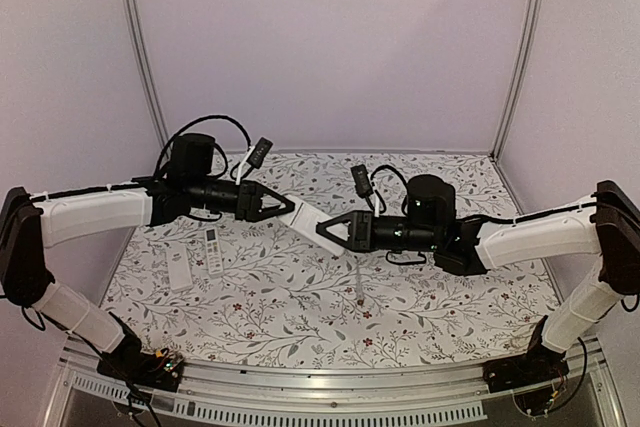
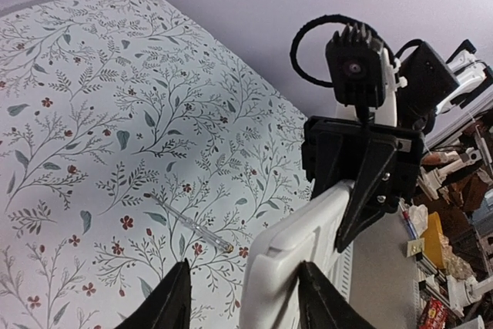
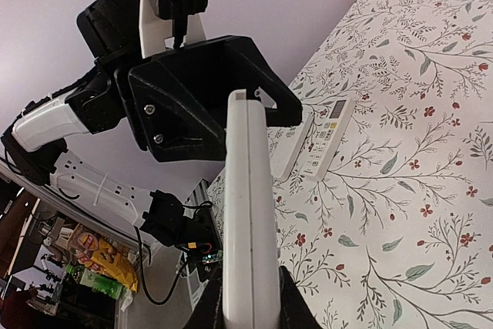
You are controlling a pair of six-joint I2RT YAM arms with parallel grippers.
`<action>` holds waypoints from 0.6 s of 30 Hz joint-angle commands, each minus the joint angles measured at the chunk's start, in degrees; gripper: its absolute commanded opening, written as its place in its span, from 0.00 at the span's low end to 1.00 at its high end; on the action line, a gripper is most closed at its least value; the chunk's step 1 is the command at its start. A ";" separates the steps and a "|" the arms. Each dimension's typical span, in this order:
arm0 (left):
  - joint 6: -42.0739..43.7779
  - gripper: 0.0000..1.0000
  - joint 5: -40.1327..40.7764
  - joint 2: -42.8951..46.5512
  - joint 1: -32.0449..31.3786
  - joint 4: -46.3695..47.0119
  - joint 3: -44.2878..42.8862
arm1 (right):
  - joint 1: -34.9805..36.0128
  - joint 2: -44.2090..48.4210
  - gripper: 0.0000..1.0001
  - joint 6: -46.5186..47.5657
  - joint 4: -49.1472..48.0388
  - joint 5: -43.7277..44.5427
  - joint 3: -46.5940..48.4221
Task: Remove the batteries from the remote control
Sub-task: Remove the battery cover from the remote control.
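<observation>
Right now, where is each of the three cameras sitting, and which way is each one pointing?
Top external: above and behind the bases, looking down at both arms holding the white remote over the floral table.
Left wrist: on the left arm, facing the right gripper across the remote; own fingertips below.
Right wrist: along the remote's edge toward the left gripper.
All three share the held remote.

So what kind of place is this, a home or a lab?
Probably a lab test cell: plain white walls enclose a table with a floral cover, and cluttered shelves stand beyond it.
</observation>
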State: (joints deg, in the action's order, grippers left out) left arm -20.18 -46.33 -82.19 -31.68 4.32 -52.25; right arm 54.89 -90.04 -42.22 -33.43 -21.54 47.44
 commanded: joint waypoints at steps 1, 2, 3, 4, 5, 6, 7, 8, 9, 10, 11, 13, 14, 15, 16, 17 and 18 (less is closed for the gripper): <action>-0.69 0.44 -2.74 -0.77 0.56 0.96 -0.35 | 0.09 2.41 0.00 0.58 -1.23 0.11 0.02; -0.68 0.43 -3.06 -0.84 0.57 1.10 -0.36 | 0.04 2.41 0.00 0.63 -1.14 0.24 0.02; -0.79 0.43 -3.22 -0.78 0.58 1.13 -0.32 | 0.02 2.48 0.00 0.57 -1.03 0.45 -0.02; -0.76 0.43 -3.24 -0.78 0.61 1.16 -0.31 | -0.04 2.56 0.00 0.60 -0.88 0.75 -0.11; -0.75 0.43 -3.24 -0.78 0.72 1.22 -0.31 | 0.03 2.72 0.00 0.57 -0.86 1.18 -0.22; -0.89 0.42 -3.39 -0.80 0.82 1.26 -0.32 | 0.07 2.90 0.00 0.60 -0.87 1.53 -0.44; -0.98 0.41 -3.67 -0.86 0.95 1.49 -0.28 | -0.02 3.06 0.00 0.59 -0.94 1.97 -0.61; -1.12 0.40 -4.07 -0.88 0.96 1.75 -0.18 | -0.05 3.35 0.00 0.56 -0.86 2.36 -0.79; -1.31 0.39 -4.63 -0.94 1.03 2.09 -0.15 | -0.04 3.53 0.00 0.56 -0.88 2.74 -1.04; -1.52 0.37 -5.14 -0.93 1.10 2.41 -0.10 | -0.03 3.76 0.00 0.51 -0.90 3.04 -1.18; -1.67 0.35 -5.76 -0.94 1.17 2.71 -0.06 | -0.05 3.94 0.00 0.44 -0.81 3.34 -1.39; -1.93 0.33 -6.53 -0.94 1.18 3.27 0.10 | -0.14 4.15 0.00 0.14 -0.59 3.66 -1.62; -2.12 0.32 -6.96 -0.91 1.18 3.56 0.20 | -0.18 4.16 0.00 0.08 -0.47 3.74 -1.71; -2.20 0.31 -7.35 -0.85 1.25 3.92 0.29 | -0.22 4.13 0.00 0.04 -0.42 3.75 -1.73; -2.38 0.30 -7.64 -0.86 1.14 4.21 0.38 | -0.23 4.09 0.00 -0.12 -0.41 3.72 -1.74; -2.45 0.29 -7.97 -0.85 1.21 4.46 0.46 | -0.23 4.02 0.00 -0.18 -0.41 3.65 -1.74; -2.62 0.28 -8.19 -0.86 1.21 4.67 0.48 | -0.23 3.92 0.00 -0.23 -0.41 3.65 -1.74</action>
State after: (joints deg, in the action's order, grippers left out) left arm -22.22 -52.23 -82.52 -31.05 6.90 -52.23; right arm 54.78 -87.39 -42.30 -33.41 -18.90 46.33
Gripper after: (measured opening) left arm 0.296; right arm 0.151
